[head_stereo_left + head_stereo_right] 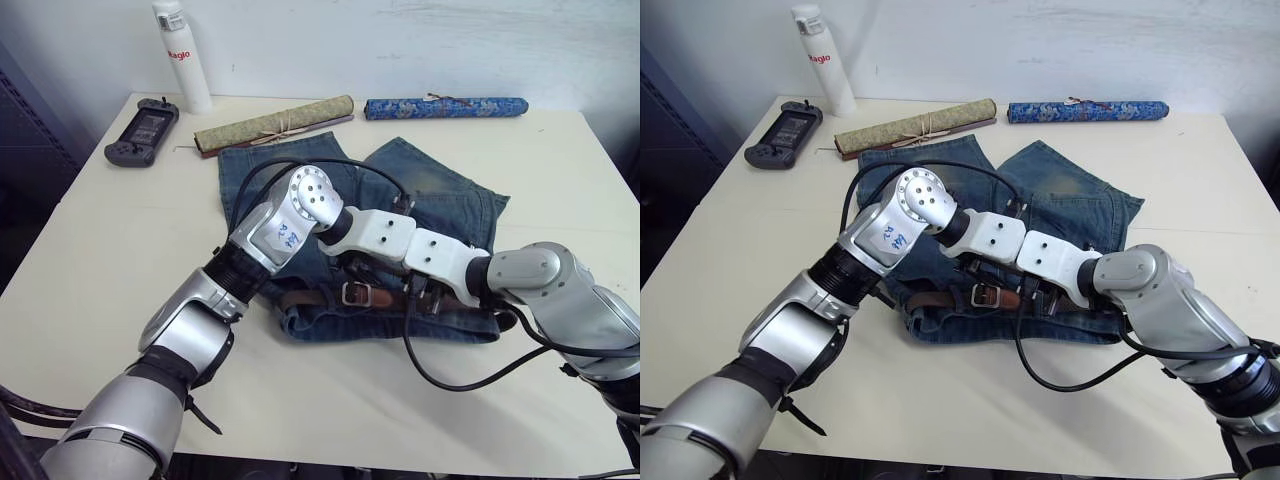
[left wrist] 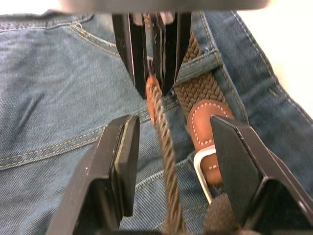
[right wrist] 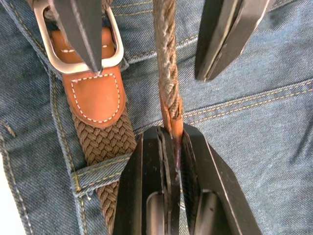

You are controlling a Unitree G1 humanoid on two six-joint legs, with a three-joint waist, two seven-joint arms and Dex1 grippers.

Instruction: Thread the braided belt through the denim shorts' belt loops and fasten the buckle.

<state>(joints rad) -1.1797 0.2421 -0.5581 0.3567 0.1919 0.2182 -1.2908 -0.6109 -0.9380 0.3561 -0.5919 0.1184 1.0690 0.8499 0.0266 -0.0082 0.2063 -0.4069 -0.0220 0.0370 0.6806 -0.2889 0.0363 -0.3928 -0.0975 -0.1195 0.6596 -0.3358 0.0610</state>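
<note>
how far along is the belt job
Mostly threaded: the belt lies along the shorts' waistband and passes under a loop beside the buckle. In hand: the right gripper is shut on the belt's tip, and the left gripper stands open around the strap near the buckle. Left: the tip is not yet through the buckle, so fastening remains.

Your two head eyes look forward and down from above the arms, taking in the whole counter (image 1: 90,260) from a little apart. Each wrist camera sits very close over the denim shorts (image 2: 54,88), looking along its own fingers. Both wrist views share the same patch: the braided belt (image 3: 166,63), the buckle (image 3: 78,63), and the opposite hand facing in.
</note>
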